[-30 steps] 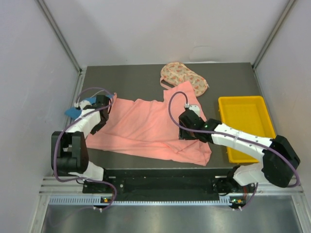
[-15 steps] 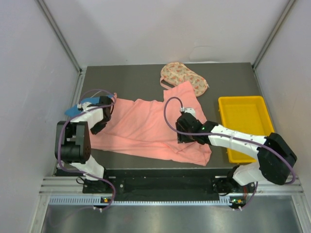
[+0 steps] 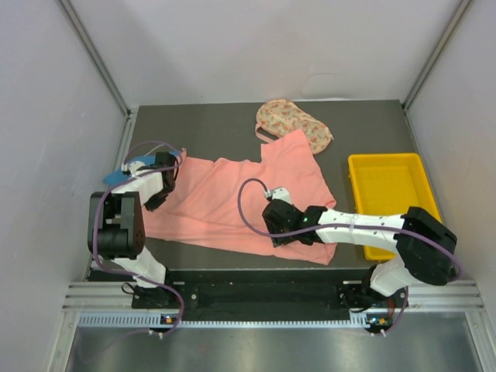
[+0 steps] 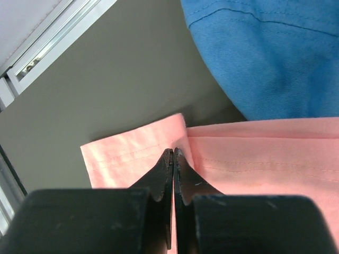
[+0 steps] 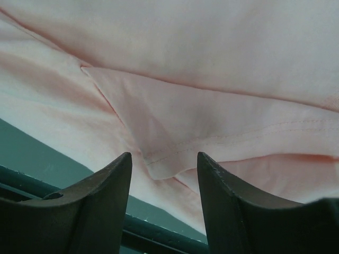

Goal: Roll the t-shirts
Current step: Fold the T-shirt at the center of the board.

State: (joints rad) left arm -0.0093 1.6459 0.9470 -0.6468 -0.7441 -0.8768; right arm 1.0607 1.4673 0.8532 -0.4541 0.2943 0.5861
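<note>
Salmon-pink t-shirt (image 3: 232,201) lies flat mid-tabletop (image 3: 201,132), long axis 9-to-3. L hand (image 4: 173,152) is at its 9 o'clock edge, fingers pressed together, nipping the hem corner by the look of it. Blue t-shirt (image 4: 265,53) sits just beyond. R hand (image 5: 164,156) is spread, holding nothing, right over a folded flap on the near hem, approx 5 o'clock. That flap prob needs flattening before any roll along the long axis.

table (image 3: 209,124) grey | pink t-shirt (image 3: 225,201) spread centre | floral t-shirt (image 3: 294,124) rear | blue t-shirt (image 3: 116,178) left edge | yellow tray (image 3: 384,156) right
</note>
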